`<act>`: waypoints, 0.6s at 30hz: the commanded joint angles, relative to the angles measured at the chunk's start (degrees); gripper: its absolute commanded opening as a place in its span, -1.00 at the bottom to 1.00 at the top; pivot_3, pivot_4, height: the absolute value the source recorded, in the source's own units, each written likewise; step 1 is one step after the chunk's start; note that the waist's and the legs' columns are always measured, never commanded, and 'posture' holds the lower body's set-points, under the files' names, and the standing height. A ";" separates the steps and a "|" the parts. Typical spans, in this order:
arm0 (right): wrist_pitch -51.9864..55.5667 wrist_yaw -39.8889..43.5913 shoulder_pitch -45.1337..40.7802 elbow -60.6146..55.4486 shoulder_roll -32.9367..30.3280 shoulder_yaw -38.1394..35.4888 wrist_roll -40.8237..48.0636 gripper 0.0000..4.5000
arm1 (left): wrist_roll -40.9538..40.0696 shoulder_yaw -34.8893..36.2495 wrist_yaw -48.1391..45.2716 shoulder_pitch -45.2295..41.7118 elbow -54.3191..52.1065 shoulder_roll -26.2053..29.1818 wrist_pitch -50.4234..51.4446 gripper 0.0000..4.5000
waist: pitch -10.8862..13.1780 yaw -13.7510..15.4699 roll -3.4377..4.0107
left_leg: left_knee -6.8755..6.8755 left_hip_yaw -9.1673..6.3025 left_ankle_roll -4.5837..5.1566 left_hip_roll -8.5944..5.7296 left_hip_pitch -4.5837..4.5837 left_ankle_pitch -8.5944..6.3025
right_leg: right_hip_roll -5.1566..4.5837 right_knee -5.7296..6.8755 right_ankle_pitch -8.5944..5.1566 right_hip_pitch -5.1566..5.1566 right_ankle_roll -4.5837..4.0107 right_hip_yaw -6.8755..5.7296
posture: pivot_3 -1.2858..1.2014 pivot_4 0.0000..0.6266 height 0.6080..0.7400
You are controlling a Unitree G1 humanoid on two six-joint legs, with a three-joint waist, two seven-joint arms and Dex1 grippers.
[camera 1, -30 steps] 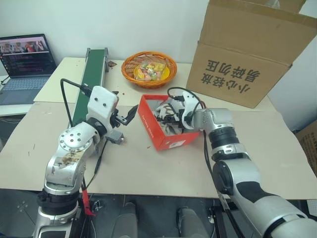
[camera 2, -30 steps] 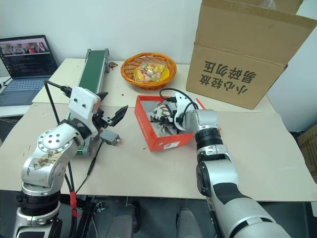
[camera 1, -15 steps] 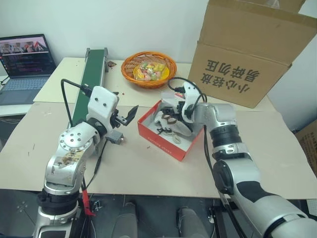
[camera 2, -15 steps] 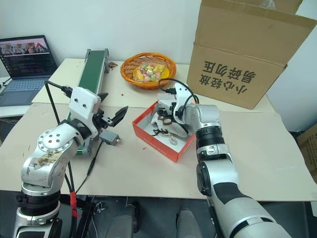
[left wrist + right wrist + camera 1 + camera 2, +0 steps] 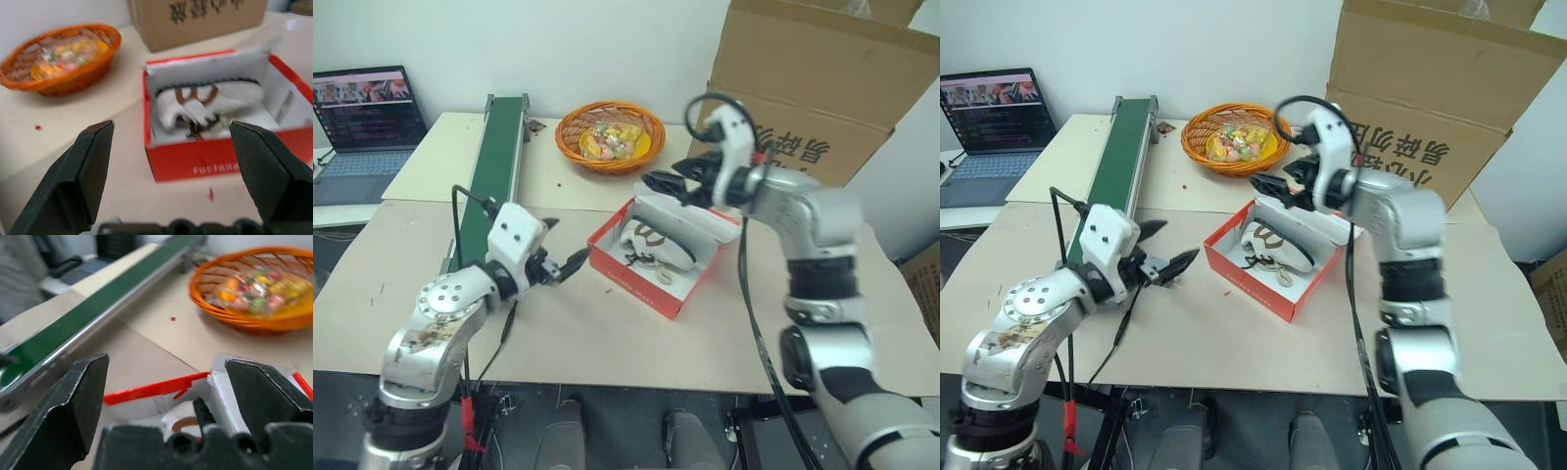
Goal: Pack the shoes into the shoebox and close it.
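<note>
The red shoebox [image 5: 644, 283] lies flat at the table's middle, and its lid [image 5: 693, 213] hangs open at the far side, white inner face showing. One shoe [image 5: 211, 100], white with brown trim and dark laces, lies inside it. My right gripper [image 5: 664, 176] hovers open above the box's far edge, over the lid, with nothing between its fingers. My left gripper [image 5: 1173, 245] is open and empty well above the table, a short way left of the box and pointing at it.
An orange basket [image 5: 570, 125] of sweets stands behind the box. A large brown carton [image 5: 803, 108] is at the back right. A green conveyor [image 5: 494, 162] runs along the left, with a laptop [image 5: 362, 122] beyond it. Bare table lies in front of the box.
The box still lies flat. My right gripper has lifted out of it and back, above the lid. My left gripper has sunk slightly.
</note>
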 commanded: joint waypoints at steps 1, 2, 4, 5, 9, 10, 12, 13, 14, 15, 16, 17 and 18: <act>-3.54 9.78 4.13 -6.18 -3.40 -0.74 5.66 0.98 | -2.01 1.68 -0.90 -1.13 -0.67 0.81 -0.63 0.77 | 0.00 -0.13 0.00 | 0.04 0.00 0.00 0.00 0.04 0.00 | -0.01 -0.01 0.02 0.04 0.01 0.00 | 0.03 -0.52 0.72; -3.63 12.01 5.70 -7.29 -4.23 -1.10 7.18 0.98 | -2.20 1.70 -1.07 -1.17 -0.65 0.91 -0.75 0.77 | 0.00 -0.23 0.00 | 0.05 0.00 0.00 0.01 0.06 0.00 | 0.00 -0.01 0.02 0.07 0.02 0.00 | 0.03 -0.52 0.72; -4.30 13.73 7.29 -8.10 -5.14 -1.16 8.28 0.98 | -2.56 1.70 -1.15 -1.10 -0.63 1.09 -0.86 0.77 | 0.00 -0.49 0.00 | 0.05 0.00 0.00 0.02 0.15 0.00 | 0.00 -0.02 0.01 0.15 0.01 0.00 | 0.03 -0.52 0.72; -5.00 14.30 7.74 -8.15 -5.44 -1.02 8.38 0.98 | -2.86 1.75 -1.00 -0.86 -0.86 1.02 -0.67 0.77 | 0.00 -0.54 0.00 | 0.04 0.00 0.00 0.02 0.16 0.00 | 0.00 -0.02 0.01 0.15 0.00 0.00 | 0.03 -0.52 0.72; -8.47 9.82 6.97 -3.93 -3.78 -1.14 5.60 0.98 | -1.52 2.49 1.99 1.07 -1.61 0.43 -0.31 0.77 | 0.00 -0.50 0.00 | 0.05 0.00 0.00 0.02 0.19 0.00 | 0.00 -0.02 0.00 0.18 0.00 0.00 | 0.03 -0.52 0.72; -9.24 8.00 6.68 -2.62 -3.09 -0.86 4.58 0.98 | -0.33 2.99 3.82 1.78 -1.72 0.08 -0.33 0.77 | 0.00 -0.49 -0.01 | 0.06 0.00 0.00 0.02 0.22 0.00 | 0.00 -0.04 0.00 0.22 0.00 0.00 | 0.03 -0.52 0.72; -13.39 4.30 7.38 -1.31 -1.94 1.32 0.34 0.98 | 4.05 4.98 11.64 2.33 -1.80 -2.42 -0.39 0.77 | 0.00 -0.34 -0.01 | 0.07 0.00 0.00 0.02 0.26 0.00 | 0.00 -0.06 0.01 0.26 0.00 0.00 | 0.03 -0.52 0.72; -14.81 2.23 7.65 -0.71 -1.15 2.03 -1.40 0.98 | 5.49 6.28 15.36 2.39 -2.36 -4.15 -0.06 0.77 | 0.00 -0.28 -0.01 | 0.07 0.00 0.00 0.02 0.29 0.00 | -0.02 -0.06 0.01 0.30 0.00 0.00 | 0.03 -0.52 0.72; -15.86 1.17 8.28 -1.23 -0.24 2.32 -1.98 0.98 | 8.06 7.10 19.27 2.86 -3.56 -5.55 -0.26 0.77 | 0.01 -0.21 -0.03 | 0.09 0.00 0.00 0.01 0.28 0.00 | -0.01 -0.07 0.01 0.28 0.00 0.00 | 0.03 -0.52 0.72; -16.40 0.63 8.67 -1.62 0.39 2.36 -2.08 0.98 | 9.71 7.46 21.61 3.23 -4.47 -6.38 -0.42 0.77 | 0.01 -0.18 -0.03 | 0.09 0.00 0.00 0.01 0.25 0.00 | -0.01 -0.08 0.01 0.27 0.01 0.00 | 0.03 -0.52 0.72; -16.43 0.31 9.10 -2.46 1.00 2.29 -1.72 0.98 | 11.06 7.99 23.88 3.49 -5.29 -7.60 -0.18 0.77 | 0.02 -0.16 -0.04 | 0.12 0.00 0.00 0.01 0.25 0.00 | -0.01 -0.07 0.01 0.29 0.02 0.00 | 0.03 -0.52 0.72; -16.21 0.54 9.86 -4.47 1.85 2.49 -0.69 0.98 | 12.46 8.53 26.33 3.89 -6.24 -8.94 0.55 0.77 | 0.02 -0.13 -0.04 | 0.11 -0.01 0.00 0.01 0.23 0.00 | 0.00 -0.08 0.02 0.29 0.03 0.00 | 0.03 -0.52 0.72; -16.17 2.09 11.00 -8.23 1.92 4.33 0.06 0.98 | 14.27 8.68 28.59 4.56 -7.29 -9.78 1.27 0.77 | 0.02 -0.09 -0.04 | 0.11 -0.01 0.00 0.00 0.22 0.00 | 0.00 -0.08 0.01 0.30 0.04 0.00 | 0.03 -0.52 0.72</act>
